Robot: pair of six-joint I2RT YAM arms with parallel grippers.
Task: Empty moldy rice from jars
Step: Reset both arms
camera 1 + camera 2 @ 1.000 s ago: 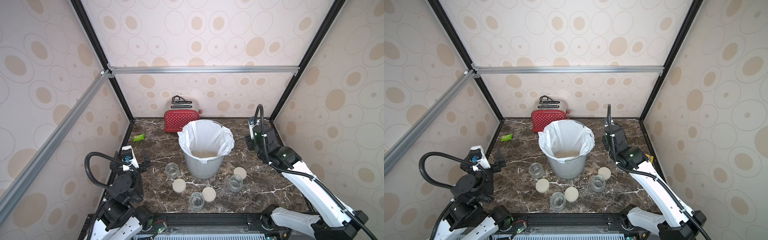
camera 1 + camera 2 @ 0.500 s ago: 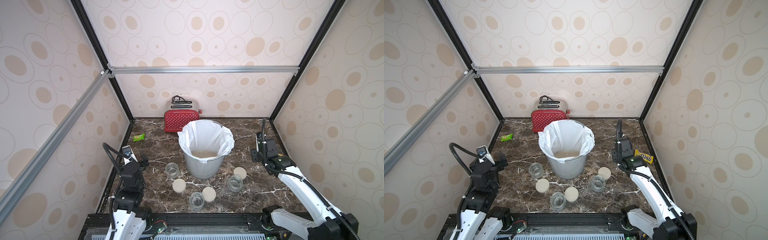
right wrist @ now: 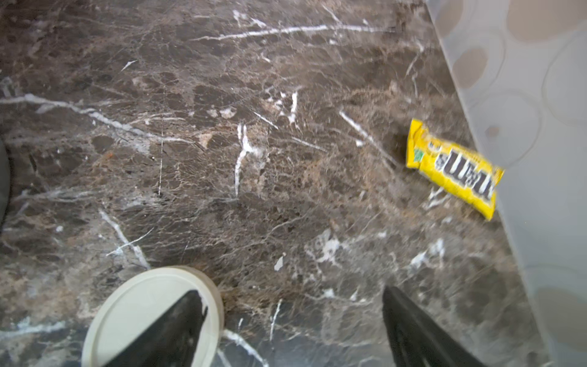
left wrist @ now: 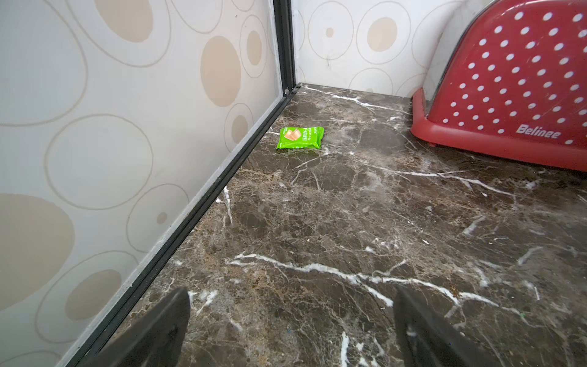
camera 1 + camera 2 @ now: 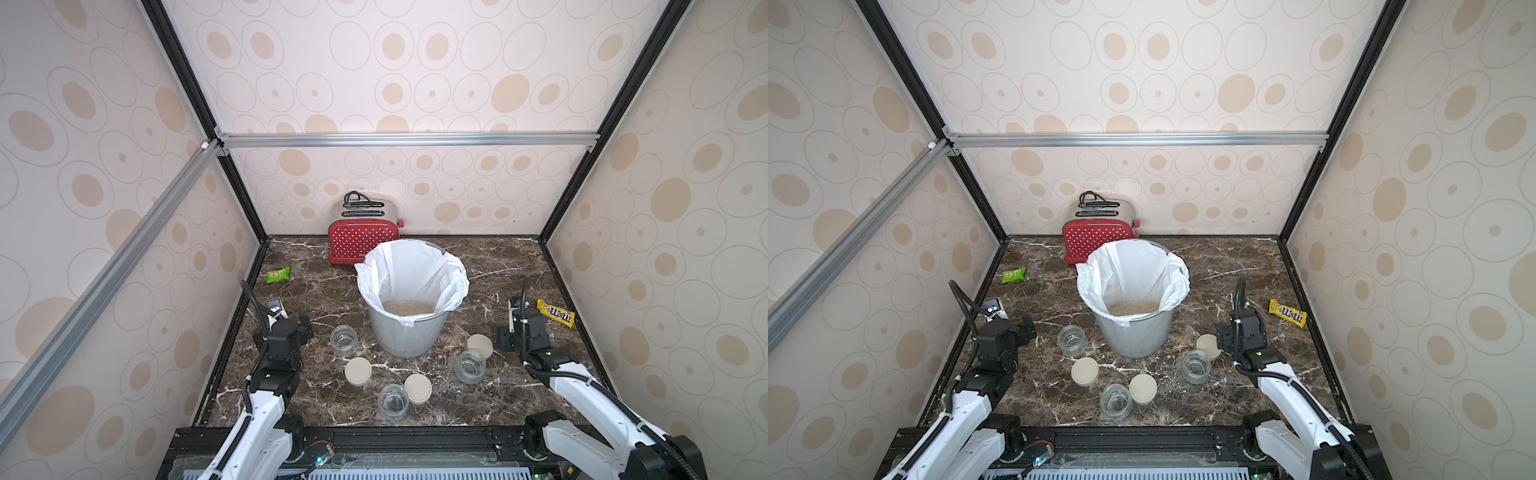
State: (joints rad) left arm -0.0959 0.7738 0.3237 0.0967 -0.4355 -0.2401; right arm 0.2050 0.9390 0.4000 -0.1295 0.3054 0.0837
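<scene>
Three jars stand open and look empty in both top views: one (image 5: pixel 344 340) left of the bin, one (image 5: pixel 393 401) at the front, one (image 5: pixel 470 365) on the right. A beige lid lies beside each (image 5: pixel 358 370) (image 5: pixel 417 388) (image 5: pixel 480 346). The moldy rice (image 5: pixel 409 308) lies in the white-lined grey bin (image 5: pixel 409 349). My left gripper (image 4: pixel 290 317) is open over bare marble near the left wall. My right gripper (image 3: pixel 292 317) is open and empty, with one finger over the right lid (image 3: pixel 133 305).
A red dotted toaster (image 5: pixel 363 245) stands behind the bin. A green packet (image 4: pixel 300 138) lies by the left wall, ahead of the left gripper. A yellow candy bag (image 3: pixel 454 168) lies against the right wall. Patterned walls close in the marble top on three sides.
Both arms have come down low over the table. The right one has dropped from beside the bin to the right lid, and its jaws have opened wider.
</scene>
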